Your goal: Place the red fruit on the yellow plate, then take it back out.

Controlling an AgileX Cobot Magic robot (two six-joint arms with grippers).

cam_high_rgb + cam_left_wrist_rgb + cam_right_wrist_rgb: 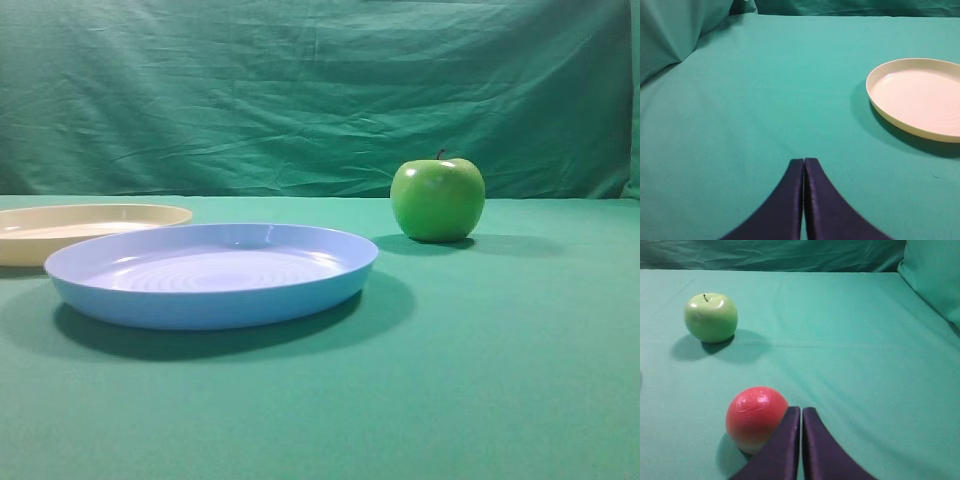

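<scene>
Right gripper (801, 410): jaws pressed shut, holding nothing. Red fruit (756, 418): on tabletop, just left of those jaws, round, no long axis; right arm nearer. Green apple (710, 317): well beyond fruit. Left gripper (803, 161): jaws shut, empty. Yellow plate (890, 117): bare, ahead-right of left jaws.

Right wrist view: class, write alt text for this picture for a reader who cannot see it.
A red fruit fading to cream sits on green cloth, just left of the right gripper, whose dark fingers are pressed together and hold nothing. Farther back on the left stands a shiny green apple with a stem.
</scene>
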